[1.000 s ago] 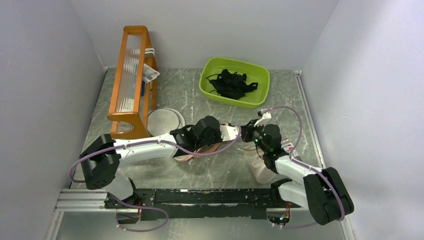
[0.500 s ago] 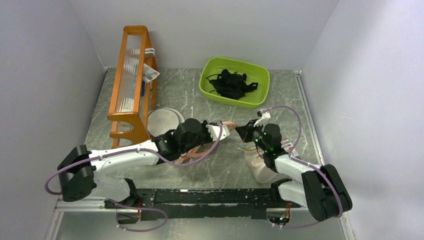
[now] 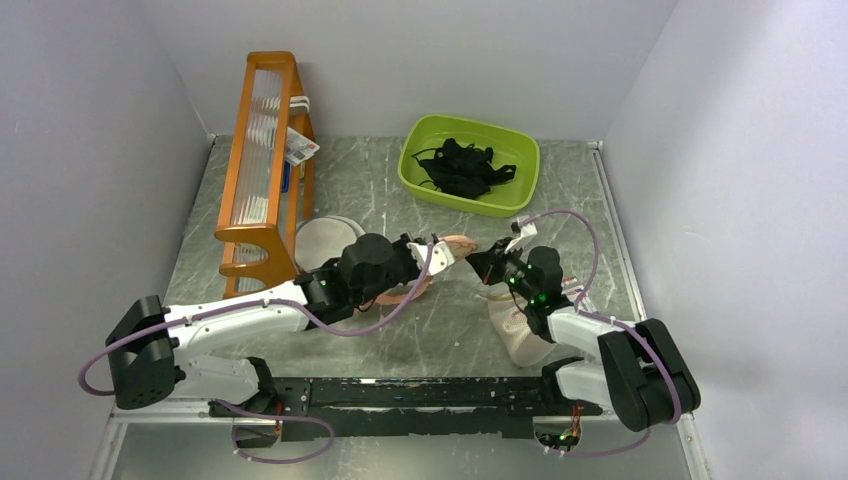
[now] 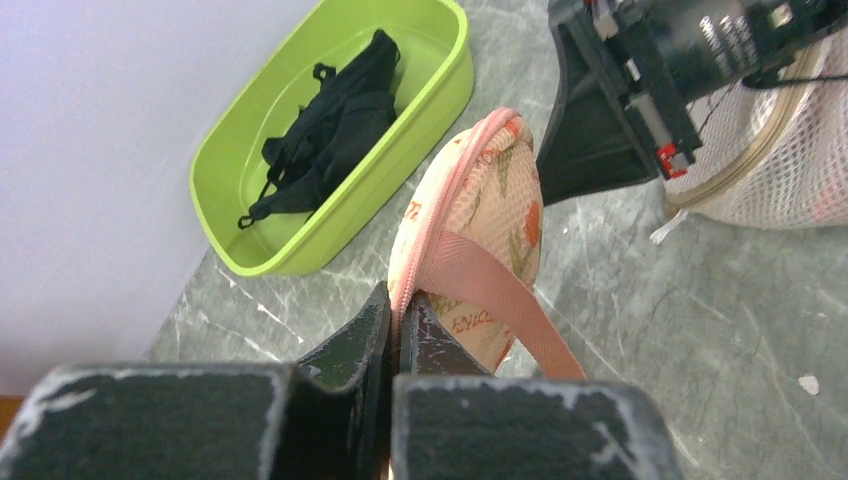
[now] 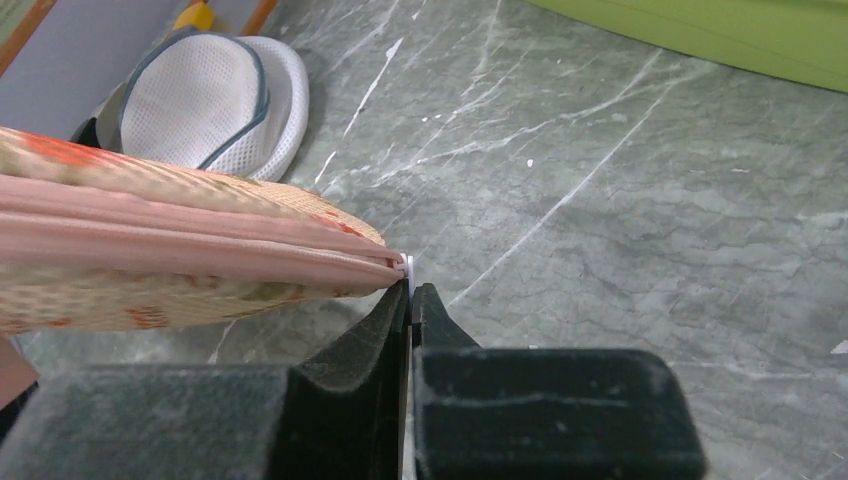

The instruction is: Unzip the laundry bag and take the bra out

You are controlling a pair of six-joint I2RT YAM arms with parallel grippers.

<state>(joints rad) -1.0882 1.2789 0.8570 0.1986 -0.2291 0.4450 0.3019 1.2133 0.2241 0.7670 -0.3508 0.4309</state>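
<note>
Printed bag (image 4: 490, 200) is held over the desk (image 5: 600, 200), its length stretched between both arms. Left fingers (image 4: 355, 340) pinch the pink edging (image 4: 450, 200) at one end. Right fingers (image 5: 440, 325) pinch the white zip pull (image 5: 405, 263) opposite. Black bra lies in the green tub.

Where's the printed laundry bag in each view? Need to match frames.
Top external: laundry bag mid-table, on the near side of the green tub.
Left wrist: laundry bag centre frame.
Right wrist: laundry bag at left edge, mid-height.
Shared landmark: green tub, toward the top in every view.
</note>
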